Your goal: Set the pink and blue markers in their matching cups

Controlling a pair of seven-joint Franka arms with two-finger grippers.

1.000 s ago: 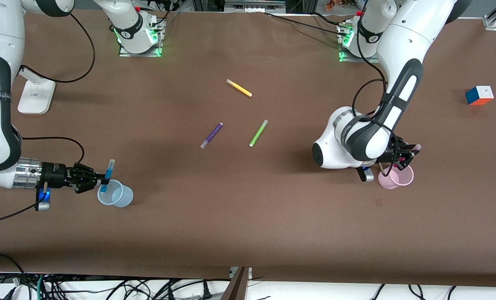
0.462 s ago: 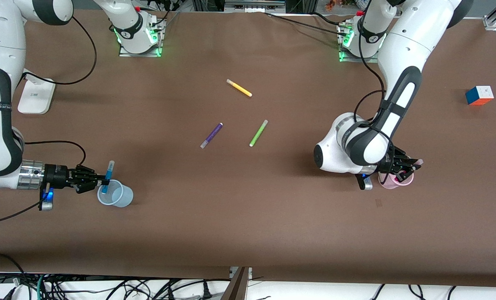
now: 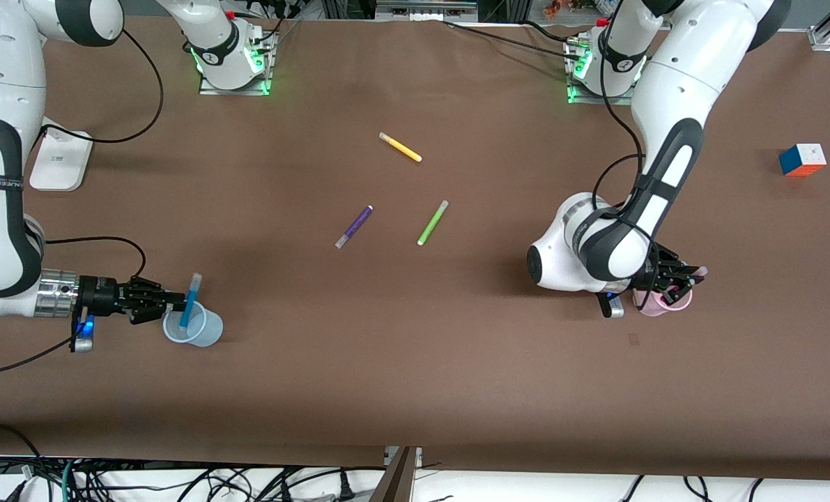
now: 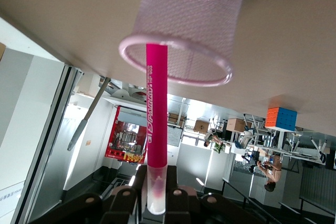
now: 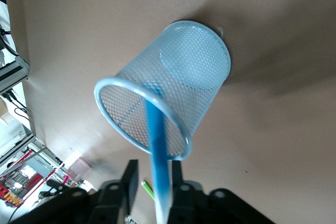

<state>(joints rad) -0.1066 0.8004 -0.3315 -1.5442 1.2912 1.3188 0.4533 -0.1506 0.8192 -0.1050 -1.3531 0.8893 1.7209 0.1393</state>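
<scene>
Brown counter (image 3: 415, 362) with two arms, two cups and five markers. The right end effector (image 3: 171, 305) stands spread beside the blue cup (image 3: 202, 328); the blue marker (image 3: 190, 301) leans inside, cap upward. The left end effector (image 3: 672, 282) grips the pink marker (image 4: 156, 129) by its pale cap, seemingly just past the pink cup's (image 4: 181, 66) rim; the left wrist view shows this best. Yellow (image 3: 401, 148), green (image 3: 433, 222) and purple (image 3: 354, 226) markers lie mid-counter.

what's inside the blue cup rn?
The blue marker stands in the blue cup, leaning on its rim, lower end inside. The right gripper is open beside it. Nothing else shows through the mesh.
</scene>
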